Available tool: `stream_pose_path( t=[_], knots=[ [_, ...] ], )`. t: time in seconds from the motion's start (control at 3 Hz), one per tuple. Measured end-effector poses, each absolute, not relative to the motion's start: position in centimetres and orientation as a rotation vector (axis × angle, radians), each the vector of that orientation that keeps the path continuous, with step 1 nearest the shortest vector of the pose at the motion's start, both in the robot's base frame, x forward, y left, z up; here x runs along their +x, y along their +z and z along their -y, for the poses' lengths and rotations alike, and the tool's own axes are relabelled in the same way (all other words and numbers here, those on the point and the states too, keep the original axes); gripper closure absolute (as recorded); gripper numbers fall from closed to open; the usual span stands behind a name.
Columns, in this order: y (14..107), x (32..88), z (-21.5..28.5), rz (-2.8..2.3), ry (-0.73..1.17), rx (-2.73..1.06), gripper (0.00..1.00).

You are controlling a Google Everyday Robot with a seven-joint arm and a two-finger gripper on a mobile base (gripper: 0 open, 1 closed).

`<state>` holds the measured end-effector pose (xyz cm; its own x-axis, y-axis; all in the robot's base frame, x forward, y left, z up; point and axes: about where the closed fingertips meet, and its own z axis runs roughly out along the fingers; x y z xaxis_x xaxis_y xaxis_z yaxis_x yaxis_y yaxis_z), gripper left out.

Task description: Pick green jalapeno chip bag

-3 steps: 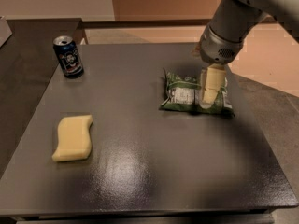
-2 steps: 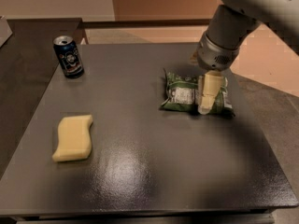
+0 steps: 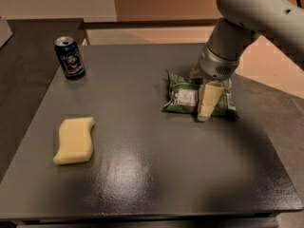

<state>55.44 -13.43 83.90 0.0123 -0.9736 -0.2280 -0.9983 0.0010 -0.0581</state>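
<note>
1. Gripper (image 3: 205,101) of cream-coloured plastic, at the end of a thick grey robot arm (image 3: 237,27), sits low on the right half of the scene, lowered over the task's bag.
2. It is not gripping the bag yet; its fingers are still wide open and starting to close.
3. The arm comes in from the upper right corner and slopes down and left to a round grey wrist just above the bag.
4. The green jalapeno chip bag (image 3: 183,96), a crinkly, puffy green foil packet with a white printed label panel, lies flat on the table to the right of centre, towards the far side.
5. The cream part of the gripper crosses the right portion of the bag, touching it, and its lower end reaches the bag's near edge.
6. A flat, dark grey square table (image 3: 142,184) with a slightly glossy top carries everything.
7. A pale yellow sponge with wavy ends (image 3: 73,140) lies on the left near part of the table, well apart from the bag.
8. A dark blue and black drinks can with a silver top (image 3: 70,58) stands upright at the far left corner, well apart from both sponge and bag.
</note>
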Motion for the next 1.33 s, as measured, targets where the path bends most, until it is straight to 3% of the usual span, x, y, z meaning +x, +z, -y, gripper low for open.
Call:
stream_pose_path(
  t=[1.0, 1.33],
  knots=[
    [85.9, 55.6, 13.0, -2.008, 0.16, -2.075, 0.85],
    [88.9, 55.5, 12.3, -1.936, 0.128, -2.106, 1.0]
  ],
)
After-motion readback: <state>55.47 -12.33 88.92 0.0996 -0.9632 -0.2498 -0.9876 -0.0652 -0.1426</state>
